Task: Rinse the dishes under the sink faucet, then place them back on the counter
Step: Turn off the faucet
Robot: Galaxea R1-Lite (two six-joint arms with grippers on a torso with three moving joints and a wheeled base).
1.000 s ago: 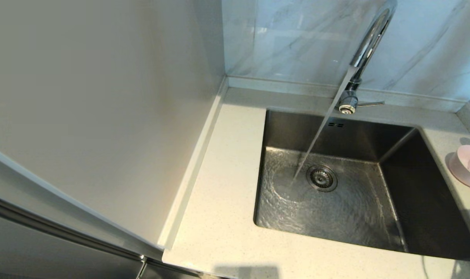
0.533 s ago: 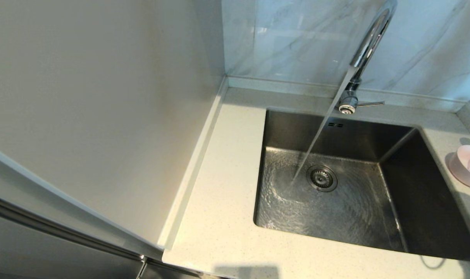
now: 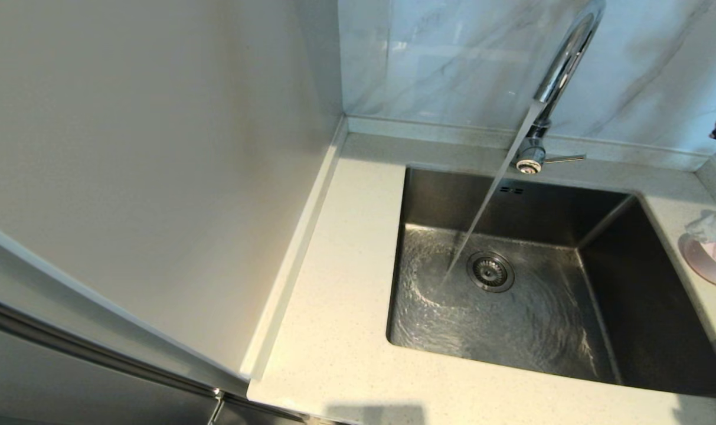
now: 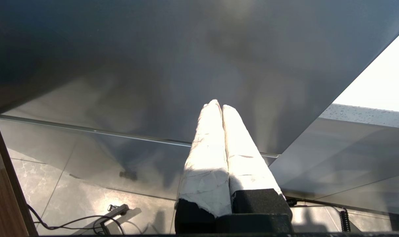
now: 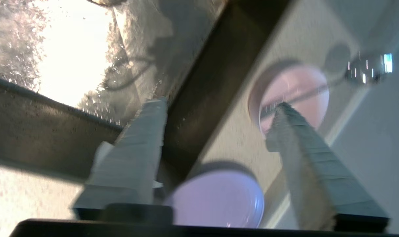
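- Cream counter (image 3: 334,248) on the left; left gripper (image 4: 218,107) parked below it, fingers pressed together, empty.
- Faucet (image 3: 561,65) pours into the sink (image 3: 511,330).
- Right gripper (image 5: 219,105), spread wide, above pink bowl (image 5: 294,92) and lilac plate (image 5: 219,200).

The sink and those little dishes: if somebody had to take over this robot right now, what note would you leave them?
Right gripper: open, empty, above the counter on the sink's right side, near the dishes.
Left gripper: shut, empty, parked off to the side, away from the sink.
Faucet: running into the sink, which holds no dish.
Pink bowl: on the counter right of the sink, a spoon-like utensil lying in it.
Lilac plate: on the counter beside it.
The white dish is not in view.
Done: water on, dishes rinsed and set back on the counter.
Left: shut off the faucet.
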